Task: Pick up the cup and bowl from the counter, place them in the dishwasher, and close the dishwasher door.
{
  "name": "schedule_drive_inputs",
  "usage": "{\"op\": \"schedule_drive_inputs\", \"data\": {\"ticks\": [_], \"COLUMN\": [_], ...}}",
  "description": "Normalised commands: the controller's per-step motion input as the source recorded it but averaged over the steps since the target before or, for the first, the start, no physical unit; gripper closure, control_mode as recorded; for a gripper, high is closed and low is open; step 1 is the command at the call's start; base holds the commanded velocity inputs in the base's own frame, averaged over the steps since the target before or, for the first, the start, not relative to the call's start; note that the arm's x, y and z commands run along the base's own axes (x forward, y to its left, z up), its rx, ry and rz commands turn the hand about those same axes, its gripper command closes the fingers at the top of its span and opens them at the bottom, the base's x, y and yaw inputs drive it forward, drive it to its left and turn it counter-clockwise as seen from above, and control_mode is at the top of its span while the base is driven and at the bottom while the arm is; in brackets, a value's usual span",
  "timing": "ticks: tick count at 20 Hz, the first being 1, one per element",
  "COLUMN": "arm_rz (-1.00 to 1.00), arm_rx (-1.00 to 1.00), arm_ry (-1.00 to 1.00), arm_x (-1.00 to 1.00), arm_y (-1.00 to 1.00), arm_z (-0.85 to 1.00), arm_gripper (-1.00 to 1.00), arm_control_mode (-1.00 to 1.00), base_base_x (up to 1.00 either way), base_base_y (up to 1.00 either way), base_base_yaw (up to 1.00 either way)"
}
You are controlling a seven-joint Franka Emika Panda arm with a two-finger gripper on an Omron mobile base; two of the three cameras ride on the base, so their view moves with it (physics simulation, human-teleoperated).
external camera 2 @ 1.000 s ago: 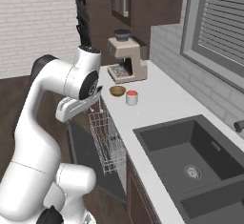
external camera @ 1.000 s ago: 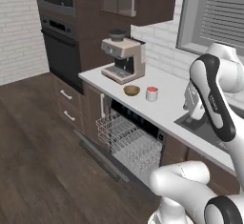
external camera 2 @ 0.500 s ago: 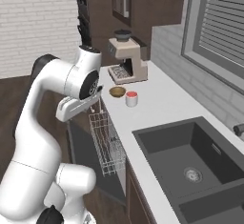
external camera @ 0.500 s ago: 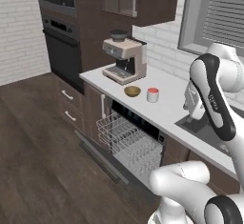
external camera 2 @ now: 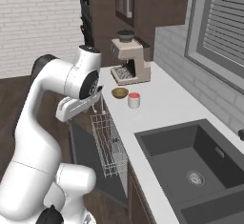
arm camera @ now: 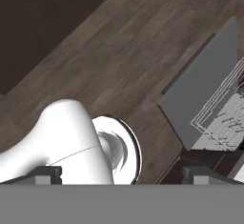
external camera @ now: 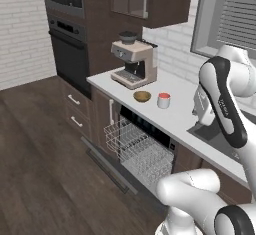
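Nearest the base, the arm is folded high over the open dishwasher (external camera: 142,151), and the tool (arm camera: 119,173) points down at the floor beside it; its two tips (arm camera: 45,173) stand well apart at the bottom of the hand view with nothing between them, so it is wide open and empty. The dishwasher door (arm camera: 202,82) lies flat, fully lowered, with the wire rack (external camera: 135,146) drawn out over it. Compared with the pictures from a second ago, the whole scene sits slightly differently in both base views while the arm's pose is unchanged; this reads as the base driving, not as any object moving. Farther on, on the table (external camera: 180,111), the bowl (external camera: 142,96) and the cup (external camera: 163,100) stand just beside each other, apart, upright, in front of the coffee machine (external camera: 134,64). In the right base view the bowl (external camera 2: 119,93) lies to the left of the cup (external camera 2: 134,100). Judgement: the task is at its very start; nothing is picked up, and the base is only positioning for a first reach.
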Motion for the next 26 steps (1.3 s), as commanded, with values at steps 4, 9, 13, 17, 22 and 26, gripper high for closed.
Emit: {"op": "schedule_drive_inputs", "data": {"ticks": [4, 9, 13, 17, 22, 26], "arm_rz": [0.0, -0.02, -0.07, -0.13, -0.12, -0.09], "arm_rx": [0.0, -0.05, -0.14, -0.21, -0.26, -0.19], "arm_ry": [0.0, 0.07, 0.06, 0.02, 0.0, 0.01], "arm_x": [0.0, 1.0, 1.0, 0.98, 0.93, 0.8], "arm_y": [0.0, 0.06, 0.15, 0.02, 0.0, -0.08], "arm_z": [0.0, -0.26, -0.36, -0.28, -0.16, -0.04], "arm_gripper": [-1.0, -1.0, -1.0, -1.0, -1.0, -1.0], "arm_control_mode": [1.0, -1.0, -1.0, -1.0, -1.0, -1.0], "base_base_x": [0.19, 0.0, 0.0, 0.0, 0.0, 0.0], "base_base_y": [0.0, 0.0, 0.0, 0.0, 0.0, 0.0], "base_base_yaw": [0.0, 0.0, 0.0, 0.0, 0.0, 0.0]}}
